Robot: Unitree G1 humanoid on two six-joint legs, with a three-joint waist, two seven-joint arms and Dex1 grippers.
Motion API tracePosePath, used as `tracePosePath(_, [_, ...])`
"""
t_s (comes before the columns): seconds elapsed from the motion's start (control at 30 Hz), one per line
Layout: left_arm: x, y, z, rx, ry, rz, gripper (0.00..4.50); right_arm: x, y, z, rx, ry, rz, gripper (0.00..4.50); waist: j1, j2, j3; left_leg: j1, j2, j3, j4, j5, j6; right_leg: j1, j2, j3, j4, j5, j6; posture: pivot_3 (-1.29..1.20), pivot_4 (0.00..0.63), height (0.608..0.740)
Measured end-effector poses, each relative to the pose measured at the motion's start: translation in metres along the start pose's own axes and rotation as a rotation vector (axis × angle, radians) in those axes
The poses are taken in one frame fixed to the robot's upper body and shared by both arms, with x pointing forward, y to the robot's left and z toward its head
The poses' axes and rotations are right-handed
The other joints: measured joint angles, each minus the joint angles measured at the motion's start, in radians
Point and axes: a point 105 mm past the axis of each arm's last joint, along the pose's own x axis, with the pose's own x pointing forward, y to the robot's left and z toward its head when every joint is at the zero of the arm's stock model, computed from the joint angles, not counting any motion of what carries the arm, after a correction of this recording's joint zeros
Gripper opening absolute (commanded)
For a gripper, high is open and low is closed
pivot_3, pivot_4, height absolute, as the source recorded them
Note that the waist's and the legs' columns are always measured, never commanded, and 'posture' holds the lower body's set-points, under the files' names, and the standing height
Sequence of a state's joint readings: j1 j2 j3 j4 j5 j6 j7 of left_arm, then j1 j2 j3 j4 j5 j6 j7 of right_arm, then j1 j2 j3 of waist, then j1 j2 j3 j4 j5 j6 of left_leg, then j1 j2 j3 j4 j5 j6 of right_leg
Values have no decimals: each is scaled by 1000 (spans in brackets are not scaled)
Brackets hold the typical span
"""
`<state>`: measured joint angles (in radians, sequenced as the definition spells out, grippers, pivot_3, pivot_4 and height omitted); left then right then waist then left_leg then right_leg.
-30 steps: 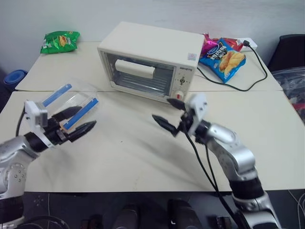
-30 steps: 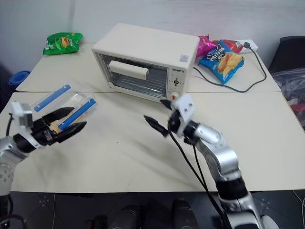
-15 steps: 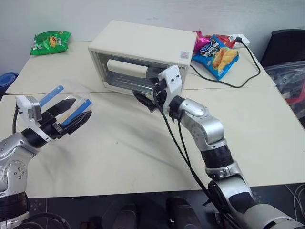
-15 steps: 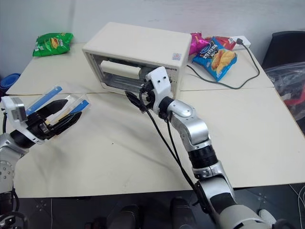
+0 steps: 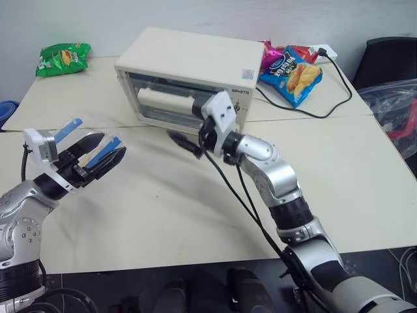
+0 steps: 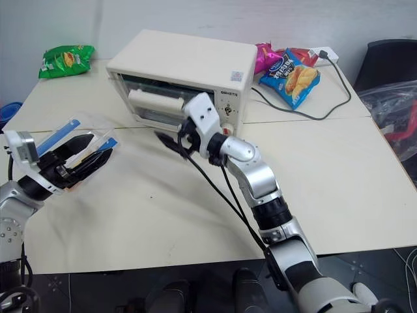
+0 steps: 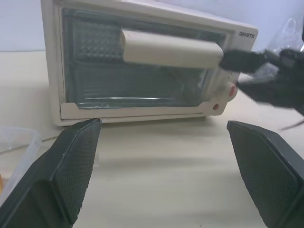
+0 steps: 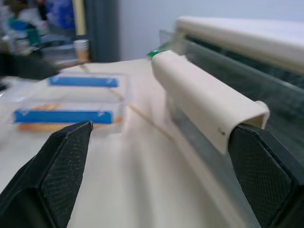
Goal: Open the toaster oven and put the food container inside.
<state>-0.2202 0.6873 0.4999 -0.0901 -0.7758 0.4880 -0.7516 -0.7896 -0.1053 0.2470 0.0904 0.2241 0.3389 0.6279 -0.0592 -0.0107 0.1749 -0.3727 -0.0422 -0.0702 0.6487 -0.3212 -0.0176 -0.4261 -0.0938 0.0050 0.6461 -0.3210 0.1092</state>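
**Oven door partly open; right tool at the handle, container waiting by the left tool**

Left eye view: The toaster oven [image 5: 189, 78] sits on the table [image 5: 339, 176] at about 12 o'clock from centre, glass door ajar. The right tool [image 5: 186, 142], fingers apart and empty, hangs at the end of the bar handle [image 5: 163, 102]. The food container [image 5: 91, 147] rests on the table at 9 o'clock, with the left tool [image 5: 104, 160] around or just before it; which one cannot be told here. Snack bags [image 5: 290, 68] lie at 1 o'clock behind the oven, well apart from the work.

Left wrist view: The left tool's fingers [image 7: 71, 171] stand wide apart with nothing between them. The container's corner shows at 8 o'clock, outside the gap.

Right wrist view: The handle crosses toward the right-hand finger [image 8: 266, 175], near it; contact cannot be confirmed. The container lies beyond, at 9 o'clock.

Risks, in my judgement: closing below the handle would catch only air or glass. A pull without a firm hold could slip off the smooth bar, or drag the light oven forward. The falling door could strike the trailing cable [image 5: 247, 202].
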Motion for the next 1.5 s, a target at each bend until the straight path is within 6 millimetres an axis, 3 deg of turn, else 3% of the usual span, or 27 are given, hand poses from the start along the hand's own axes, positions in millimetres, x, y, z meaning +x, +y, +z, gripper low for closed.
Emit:
tracePosePath(0.1, [2,12,17,-35,-77,22,3735,-7,14,-11,-8,38,86,4500,0,0,0,0,0,0,1,0,0,0,0,0,0,0,0,0,150,740])
tracePosePath(0.33, [12,51,75,-21,-222,53,1670,-16,25,-21,-35,80,155,4500,0,-1,0,0,-2,-1,0,0,0,-2,1,-5,1,0,0,0,150,740])
tracePosePath(0.4, [29,63,76,3,-198,69,1092,-16,25,-22,-44,85,152,4500,4,-1,0,1,-3,-2,1,0,0,-2,1,-6,1,0,0,0,150,740])
tracePosePath(0.5, [58,70,59,44,-91,53,113,-16,27,-22,-59,84,162,4500,1,-1,-1,1,-5,-2,1,0,0,-3,0,-9,2,0,1,0,150,740])
tracePosePath(0.67, [99,62,27,140,80,-29,29,-14,30,-23,-75,80,179,4500,-6,-2,-1,0,-9,-1,3,0,0,-9,-3,-20,7,0,0,0,150,740])
tracePosePath(0.87, [103,54,18,237,171,-128,29,-36,33,-38,-102,112,176,4500,-6,-2,-1,0,-12,-2,4,-1,1,-12,-7,-23,11,0,0,0,150,740])
tracePosePath(0.97, [94,55,4,280,256,-151,29,-65,37,-59,-62,177,167,4500,4,-2,-1,-1,-13,-2,5,-1,2,-12,-8,-22,12,0,0,0,150,740])
tracePosePath(1.07, [79,57,-21,308,365,-155,29,-111,41,-75,1,244,143,4500,15,-2,-1,-1,-14,-2,7,-2,4,-11,-9,-22,11,1,1,0,150,740])
tracePosePath(1.2, [71,48,-49,285,418,-169,29,-153,48,-84,54,302,113,4500,33,-3,0,-2,-14,-2,12,-4,5,-10,-9,-21,11,1,1,0,150,740])
tracePosePath(1.37, [63,24,-83,216,416,-192,29,-174,34,-72,42,240,12,4500,38,-3,0,3,-13,-3,15,-6,7,-2,-9,-17,9,1,1,0,150,740])
tracePosePath(1.5, [57,20,-85,232,389,-131,29,-172,31,-56,1,110,-30,4500,41,-3,0,4,-13,-3,15,-7,7,-2,-9,-14,9,1,1,0,150,740])
